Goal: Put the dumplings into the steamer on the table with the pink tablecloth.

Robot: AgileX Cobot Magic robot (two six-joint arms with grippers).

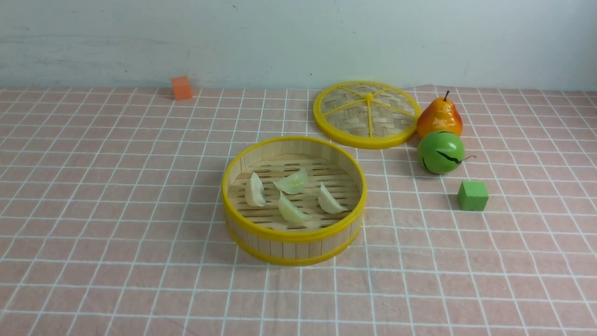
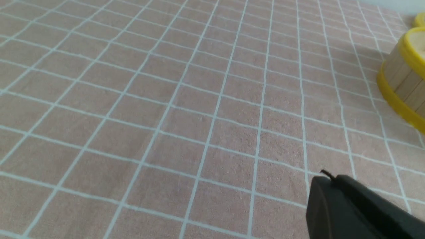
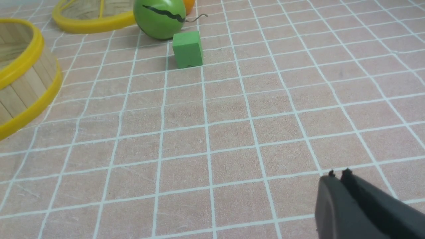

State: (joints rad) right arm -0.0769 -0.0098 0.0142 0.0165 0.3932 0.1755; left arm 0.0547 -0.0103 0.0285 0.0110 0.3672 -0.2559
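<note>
All four dumplings (image 1: 293, 196) lie inside the steamer (image 1: 294, 235), spread on its slats, so task looks done. Lid (image 1: 366, 114) sits behind the steamer, off. Left gripper (image 2: 323, 177) and right gripper (image 3: 337, 176) pinched together, empty, hanging beside the steamer over pink tablecloth (image 1: 116, 210).

Far right of centre we see a flat woven lid (image 1: 365, 113) with a yellow rim and spokes. Touching its right edge stands an orange-yellow pear (image 1: 439, 117), and just nearer than the pear sits a green ball-shaped fruit (image 1: 440, 152) with a dark wavy line. A green cube (image 1: 473, 195) lies near-right of it, apart. Far left, by the wall, sits an orange cube (image 1: 181, 87).
</note>
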